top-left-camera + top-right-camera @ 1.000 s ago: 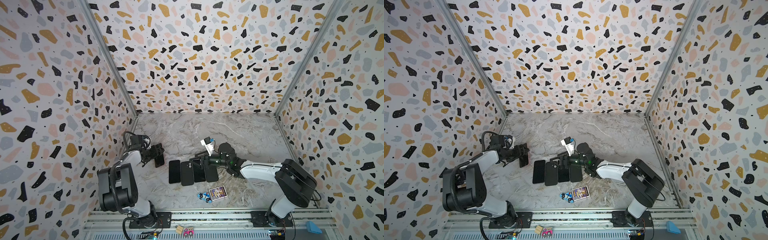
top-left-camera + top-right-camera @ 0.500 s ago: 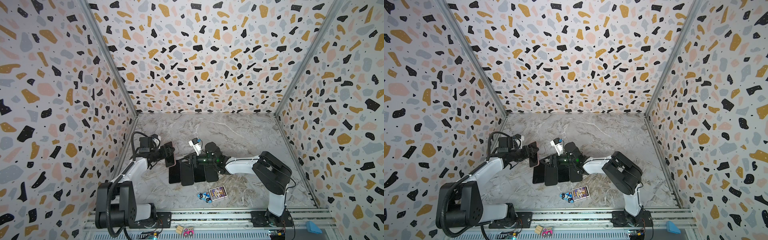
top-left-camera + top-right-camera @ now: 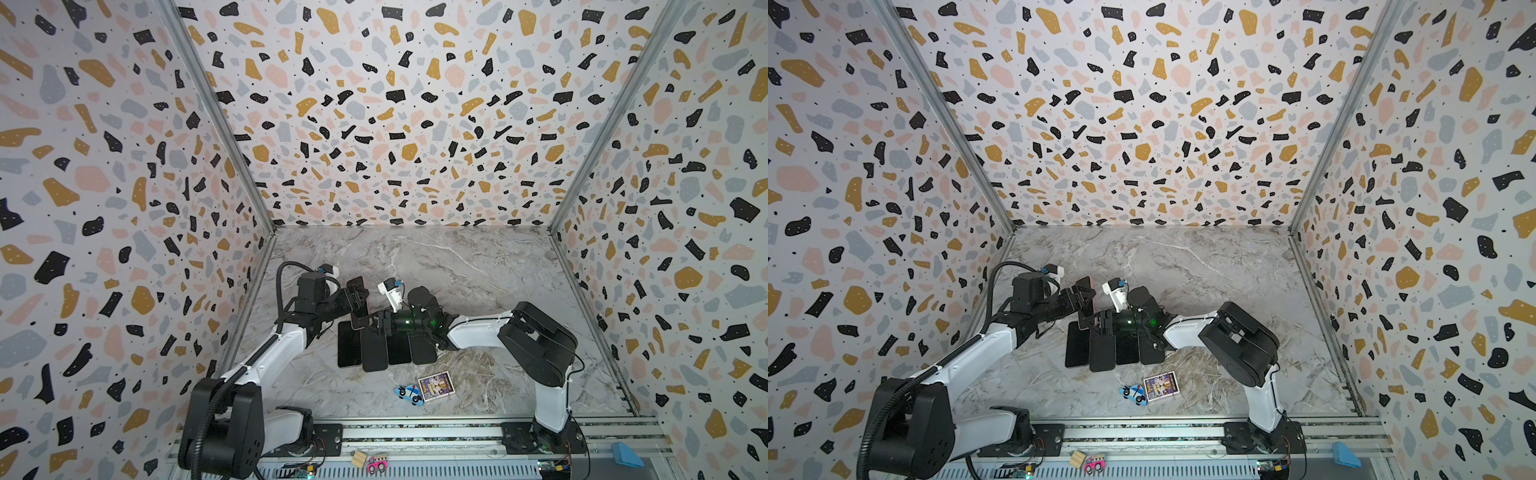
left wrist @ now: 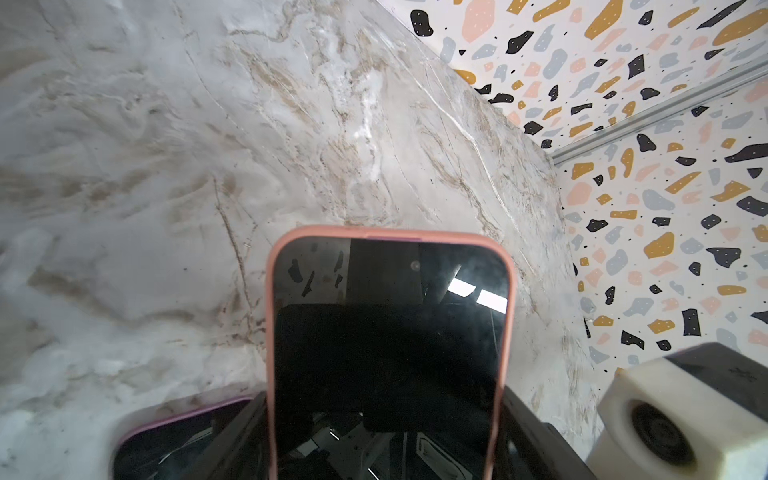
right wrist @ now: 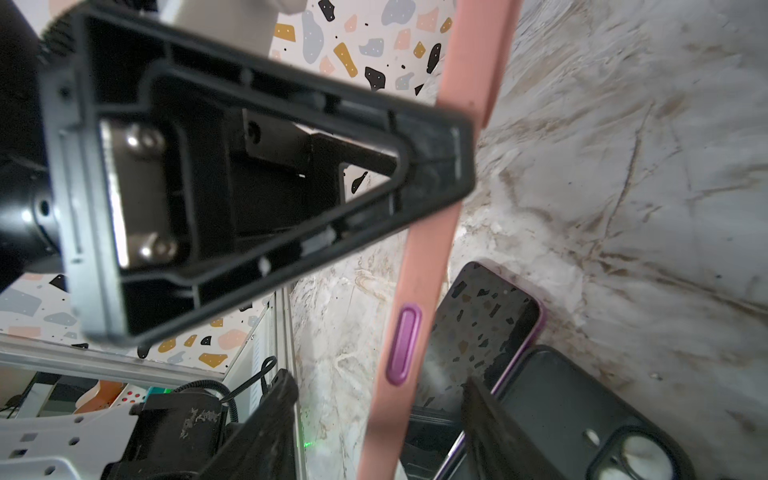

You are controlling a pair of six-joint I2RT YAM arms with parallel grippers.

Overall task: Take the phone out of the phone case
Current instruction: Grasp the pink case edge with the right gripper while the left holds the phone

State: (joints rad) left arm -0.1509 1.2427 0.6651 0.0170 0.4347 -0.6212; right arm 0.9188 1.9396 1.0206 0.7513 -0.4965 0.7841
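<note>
- Clamping the phone [image 4: 388, 332] by its sides, the left pincer [image 3: 353, 297] holds it upright above the table [image 3: 478, 266].
- Right pincer [image 5: 378, 386] straddles the pink case [image 5: 419, 257] edge, jaws apart.
- Case looks soft, phone stiff; peel from a corner.

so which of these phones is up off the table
The pink-cased phone clamped in the left gripper: it is held up in the air, while the other phones all lie flat on the marble table.
</note>
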